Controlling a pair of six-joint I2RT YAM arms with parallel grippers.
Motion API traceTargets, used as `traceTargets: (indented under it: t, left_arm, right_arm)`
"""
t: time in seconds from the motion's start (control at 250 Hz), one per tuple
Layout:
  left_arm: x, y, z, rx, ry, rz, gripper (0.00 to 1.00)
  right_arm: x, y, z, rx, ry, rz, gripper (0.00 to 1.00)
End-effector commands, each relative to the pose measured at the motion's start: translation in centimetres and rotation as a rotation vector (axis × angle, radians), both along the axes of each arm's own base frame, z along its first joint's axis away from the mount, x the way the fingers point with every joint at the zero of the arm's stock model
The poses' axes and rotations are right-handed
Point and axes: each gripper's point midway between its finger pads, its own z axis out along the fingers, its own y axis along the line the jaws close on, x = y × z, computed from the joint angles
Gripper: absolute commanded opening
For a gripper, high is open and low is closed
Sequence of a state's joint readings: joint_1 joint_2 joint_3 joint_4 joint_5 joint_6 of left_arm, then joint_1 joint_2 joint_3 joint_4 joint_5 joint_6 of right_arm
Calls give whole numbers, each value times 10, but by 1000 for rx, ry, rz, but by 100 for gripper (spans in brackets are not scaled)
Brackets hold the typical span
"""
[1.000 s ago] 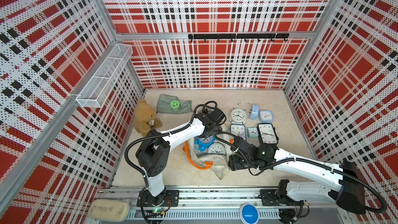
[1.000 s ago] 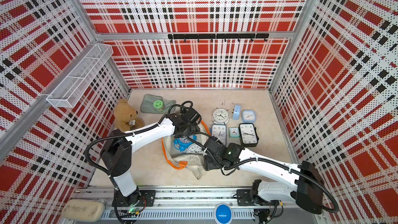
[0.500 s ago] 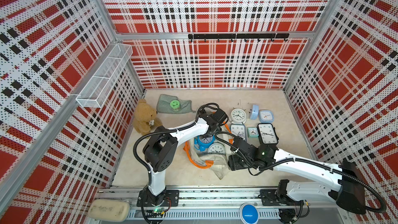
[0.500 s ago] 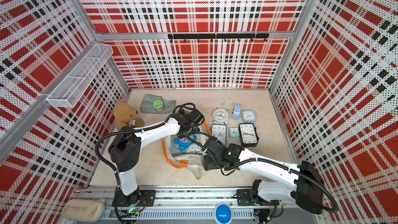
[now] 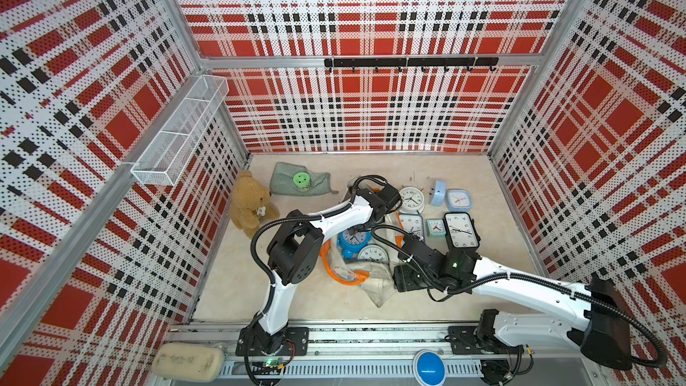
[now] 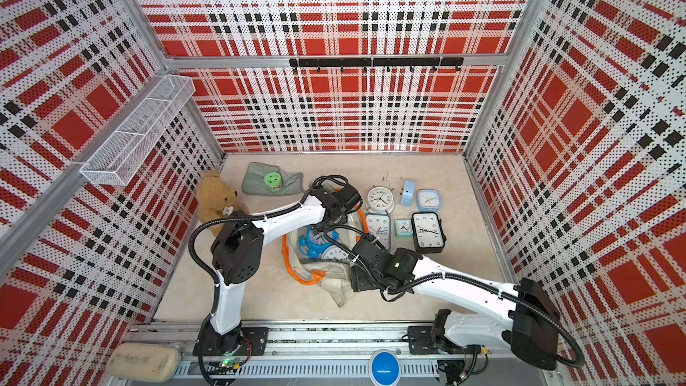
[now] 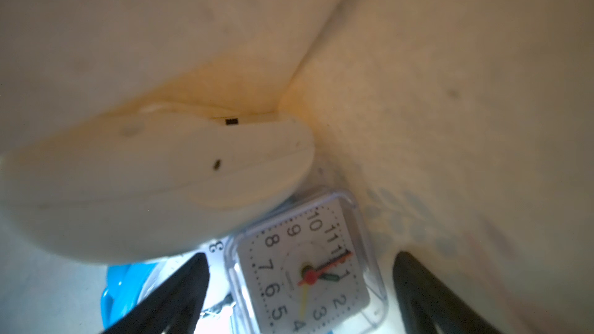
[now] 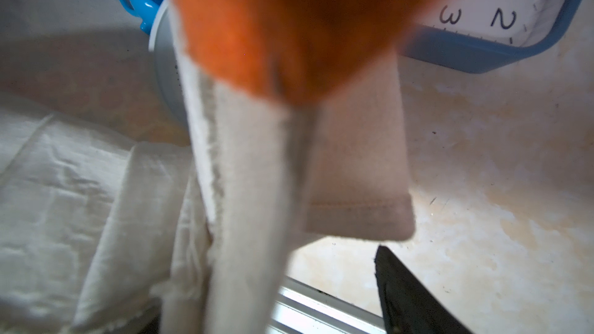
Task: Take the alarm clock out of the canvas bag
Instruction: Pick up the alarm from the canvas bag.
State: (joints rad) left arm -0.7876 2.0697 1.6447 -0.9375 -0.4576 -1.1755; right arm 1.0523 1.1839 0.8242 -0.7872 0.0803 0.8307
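Reaching down into the bag (image 5: 371, 280), the left claw (image 7: 299, 255) stood wide open and held nothing. The clock (image 7: 305, 273) lay right between its two black fingers (image 7: 180, 287), with a gap on either side and no contact that I could see. In both top views the left arm (image 5: 334, 217) hid the clock.

The clock was small, with a clear plastic case, a white face and black numerals. It had dark hands, a red one and a yellow one. A cream case (image 7: 144, 171) lay partly over one of its corners, and a blue clock (image 5: 352, 241) sat just beside them. The bag's cream cloth closed in all round.

The clock's face was turned up toward the wrist camera. Its twelve-to-six line ran roughly across the gap from one finger to the other. The case looked near square, so no long side stood out.

The bag lay crumpled on the bench (image 5: 241, 284), about mid-width and nearer the front edge, with its length running front to back. The right claw (image 5: 399, 278) sat at the bag's front right side. A fold of cloth with an orange patch (image 8: 289, 27) hung between its jaws. Only one finger (image 8: 405, 290) showed, so I could not tell whether it gripped the cloth.
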Motion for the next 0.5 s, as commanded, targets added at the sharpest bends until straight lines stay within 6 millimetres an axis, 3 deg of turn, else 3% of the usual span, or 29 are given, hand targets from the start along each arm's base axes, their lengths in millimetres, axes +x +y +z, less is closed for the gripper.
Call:
traceTargets:
  t: [0.0,0.116,0.496]
  left_arm:
    - [6,14,0,66,-26,49,86]
    - [4,13,1,76,-22,37,80]
    - [-8,16,10,63,-2,14,80]
  right_arm:
    - [-13,-12,-12,-48,50,19,73]
    - [-13,-11,-13,-49,50,20,73]
    - [-13,-11,-13,-52,51,23,73]
